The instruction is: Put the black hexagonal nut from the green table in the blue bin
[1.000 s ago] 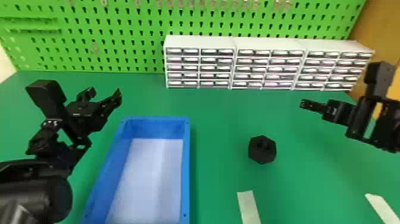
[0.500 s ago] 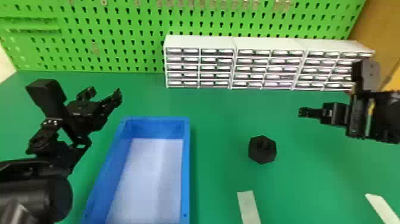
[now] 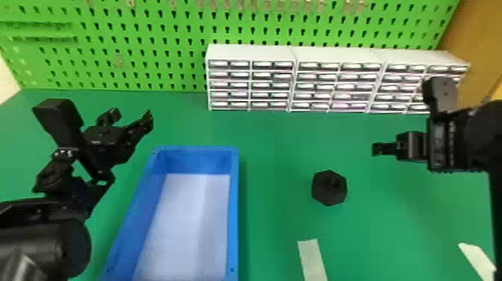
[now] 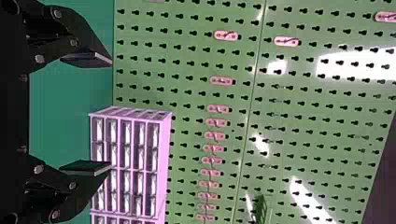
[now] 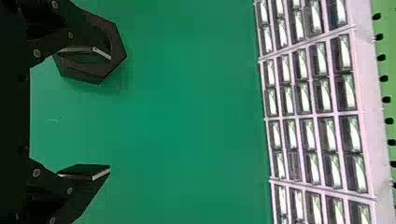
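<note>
Gaping wide, the right gripper [image 3: 377, 148] has one finger [image 5: 77, 49] crossing over the black hexagonal nut [image 3: 328, 187] in its wrist view, but the head view's got that nut sitting on the green table [image 3: 280, 157], right of the blue bin [image 3: 234, 209]. Left gripper [image 3: 130, 117]'s parked left of the bin, jaws apart too, its wrist view catching more pegboard [image 4: 187, 60].

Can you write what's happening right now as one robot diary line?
nut: on green table, right of blue bin | right gripper: open, empty | left gripper: open, empty | job: not done
</note>
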